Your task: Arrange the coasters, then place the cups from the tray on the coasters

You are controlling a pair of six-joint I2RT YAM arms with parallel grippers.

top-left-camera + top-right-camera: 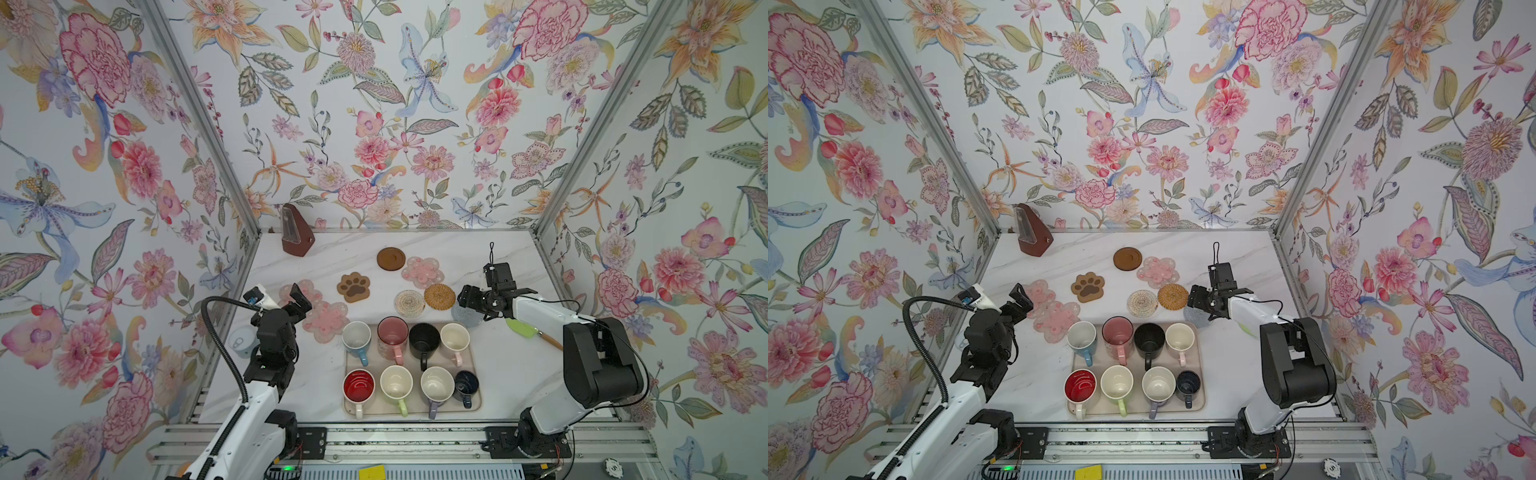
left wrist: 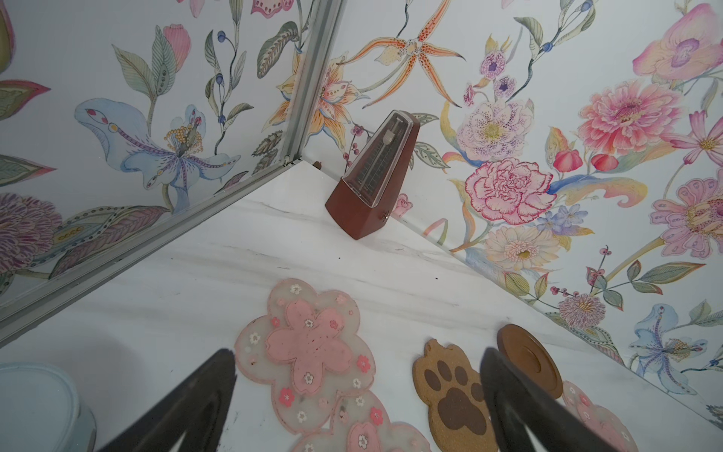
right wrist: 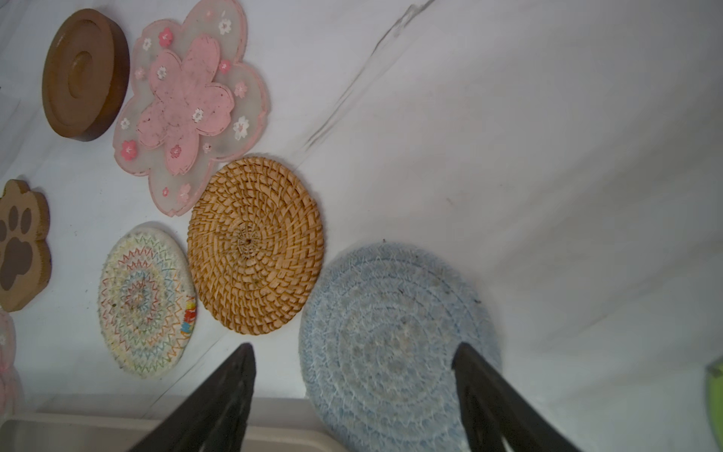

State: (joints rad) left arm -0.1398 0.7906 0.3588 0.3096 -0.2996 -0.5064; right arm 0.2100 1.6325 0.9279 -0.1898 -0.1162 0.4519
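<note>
**Item:** grey-blue coaster.
**Location:** right of middle in both top views, just beside the tan woven coaster, at the upper right corner of the tray.
**Attitude:** flat. It is round, so it has no long axis or heading.
**My right gripper**: jaws apart, poised over it, holding nothing.
**My left gripper**: jaws wide apart and empty, above the pink flower coasters.
**Step, as I judge it:** arranging coasters. The cups sit in the tray, handles toward the lower frame edge.
**Next move:** pinch its rim and shift it clear of the tray.

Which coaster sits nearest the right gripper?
The grey-blue round coaster, directly under the right gripper; the tan woven coaster lies beside it, farther from the jaws.
</note>
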